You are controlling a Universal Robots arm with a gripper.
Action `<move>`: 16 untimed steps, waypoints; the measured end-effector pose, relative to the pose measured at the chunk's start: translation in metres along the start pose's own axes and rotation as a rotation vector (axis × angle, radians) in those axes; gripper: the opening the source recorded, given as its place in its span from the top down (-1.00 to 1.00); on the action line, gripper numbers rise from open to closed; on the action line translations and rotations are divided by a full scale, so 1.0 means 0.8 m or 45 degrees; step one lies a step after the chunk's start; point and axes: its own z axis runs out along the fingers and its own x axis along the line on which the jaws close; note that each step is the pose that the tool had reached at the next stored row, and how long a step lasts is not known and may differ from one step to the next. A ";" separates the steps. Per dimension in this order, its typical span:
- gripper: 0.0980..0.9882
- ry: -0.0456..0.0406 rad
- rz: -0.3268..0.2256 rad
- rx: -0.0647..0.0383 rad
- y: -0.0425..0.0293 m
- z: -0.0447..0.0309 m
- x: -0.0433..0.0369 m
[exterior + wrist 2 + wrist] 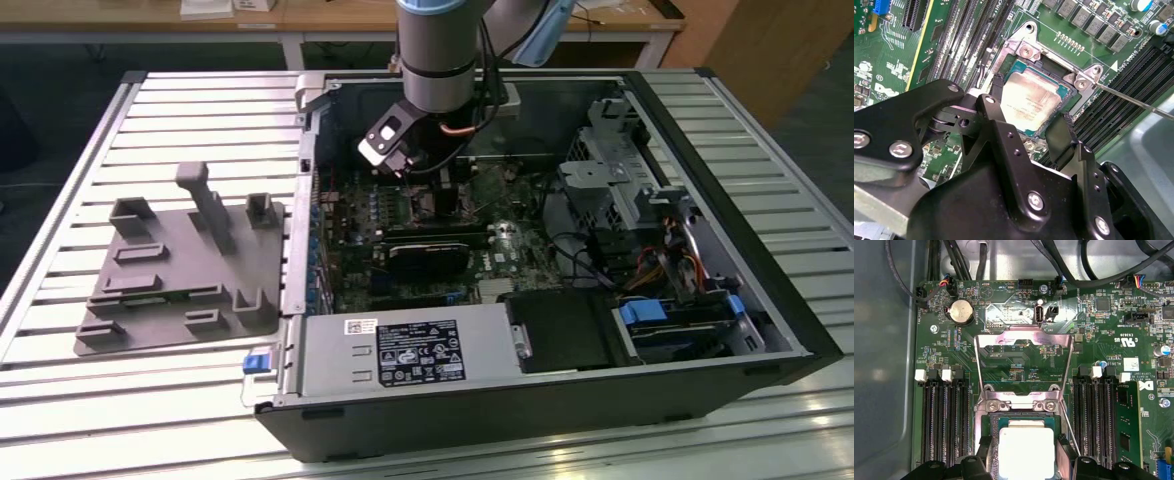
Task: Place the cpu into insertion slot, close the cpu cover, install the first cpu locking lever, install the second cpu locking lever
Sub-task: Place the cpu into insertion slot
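Straddling the cpu (1031, 97), the gripper (1028, 111) has its two fingers set apart at chip width and, as far as the angle shows, open above opposite edges. The cpu lies flat in the insertion slot (1016, 404), metal face up; being square it has no long axis, and its edges run parallel to the slot's rim. The cpu cover (1004, 340) is swung open toward the coin cell (960, 311). A thin lever rod (1134, 100) juts free from one slot corner. In the exterior view the gripper sits at twelve o'clock from the black card (427, 255); a black white-printed label (420, 355) lies at six o'clock. Faint print marks the chip's face.
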 end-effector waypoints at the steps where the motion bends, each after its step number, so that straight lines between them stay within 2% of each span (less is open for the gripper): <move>1: -0.15 0.000 0.000 0.000 0.0000 0.0001 0.000; 5: -0.13 0.000 0.000 0.000 0.0000 0.0002 0.000; 6: 0.03 0.000 0.000 0.000 0.0000 0.0003 0.000; 16: 0.03 0.000 0.000 0.000 0.0000 0.0005 0.000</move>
